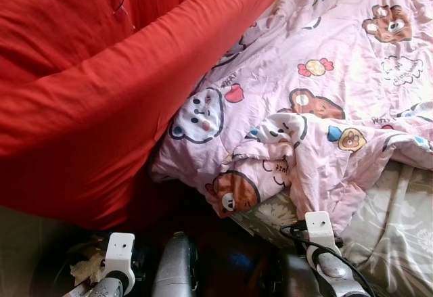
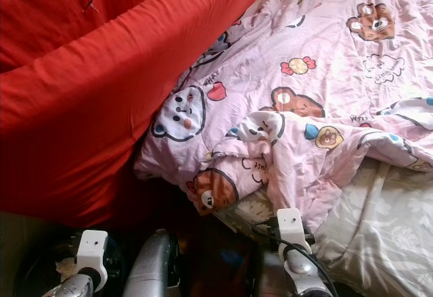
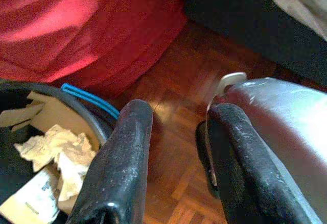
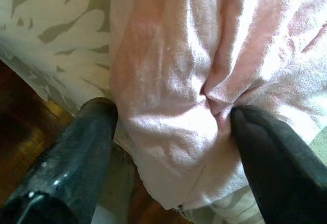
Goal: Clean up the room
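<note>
A pink quilt printed with cartoon bears lies rumpled across the bed, its lower edge hanging over the side. My right gripper is open at that edge, and a hanging fold of the pink quilt sits between its two black fingers. My right arm reaches up from below toward the bed's edge. My left gripper is open with nothing in it, low over the wooden floor beside a black bin. A thick red duvet is heaped on the left.
Under the quilt the bed carries a grey floral sheet. The black bin holds crumpled paper and stands at my lower left. A silver part of my own body is close to the left gripper. The red duvet drapes to the floor.
</note>
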Controlling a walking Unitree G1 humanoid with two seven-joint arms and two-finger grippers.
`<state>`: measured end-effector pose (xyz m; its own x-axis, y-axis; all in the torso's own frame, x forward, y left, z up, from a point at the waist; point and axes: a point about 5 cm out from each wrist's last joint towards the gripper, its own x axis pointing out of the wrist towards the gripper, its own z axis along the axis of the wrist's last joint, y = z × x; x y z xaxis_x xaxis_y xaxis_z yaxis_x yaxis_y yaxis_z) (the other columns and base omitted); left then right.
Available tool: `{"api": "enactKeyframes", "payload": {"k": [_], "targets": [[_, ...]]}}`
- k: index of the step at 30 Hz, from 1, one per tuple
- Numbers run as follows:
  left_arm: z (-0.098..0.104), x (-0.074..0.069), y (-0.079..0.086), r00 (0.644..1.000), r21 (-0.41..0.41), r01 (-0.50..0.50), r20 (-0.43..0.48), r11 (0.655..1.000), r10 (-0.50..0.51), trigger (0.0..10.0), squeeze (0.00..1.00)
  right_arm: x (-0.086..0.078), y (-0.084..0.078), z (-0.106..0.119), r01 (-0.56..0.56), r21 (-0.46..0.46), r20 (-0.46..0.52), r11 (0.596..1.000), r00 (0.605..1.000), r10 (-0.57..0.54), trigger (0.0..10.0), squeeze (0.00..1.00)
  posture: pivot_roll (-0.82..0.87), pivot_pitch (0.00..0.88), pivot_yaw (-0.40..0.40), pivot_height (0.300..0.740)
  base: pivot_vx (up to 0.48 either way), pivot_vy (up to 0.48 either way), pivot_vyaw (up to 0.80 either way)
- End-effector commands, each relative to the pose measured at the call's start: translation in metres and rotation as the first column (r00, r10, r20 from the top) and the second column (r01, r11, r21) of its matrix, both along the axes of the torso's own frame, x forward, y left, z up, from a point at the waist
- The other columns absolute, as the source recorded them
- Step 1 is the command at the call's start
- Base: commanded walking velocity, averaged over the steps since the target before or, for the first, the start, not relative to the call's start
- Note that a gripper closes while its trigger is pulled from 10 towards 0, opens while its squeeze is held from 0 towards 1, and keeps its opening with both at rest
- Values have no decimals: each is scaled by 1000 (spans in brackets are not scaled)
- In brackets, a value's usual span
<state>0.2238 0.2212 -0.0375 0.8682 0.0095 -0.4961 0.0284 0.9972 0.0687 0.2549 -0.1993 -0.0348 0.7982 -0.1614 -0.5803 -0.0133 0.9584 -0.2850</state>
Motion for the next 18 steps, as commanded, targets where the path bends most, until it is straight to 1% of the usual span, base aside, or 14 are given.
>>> {"api": "enactKeyframes", "payload": {"k": [1, 11, 18], "targets": [[-9, -14, 5, 999, 1, -24, -49, 1000, 24, 10000, 0, -13, 1, -10, -3, 4, -46, 1000, 999, 3, 0, 0, 85, 322, 77, 636, 0, 0, 0], [-9, -16, 6, 998, 4, -29, -52, 1000, 29, 10000, 0, -16, 5, -13, -14, 11, -56, 1000, 998, 14, 0, 0, 85, 318, 74, 636, 0, 0, 0], [-8, -12, 6, 998, 5, -39, -53, 999, 39, 10000, 0, -15, 5, -12, -13, 14, -57, 1000, 998, 14, 0, 0, 86, 302, 71, 636, 0, 0, 0]]}}
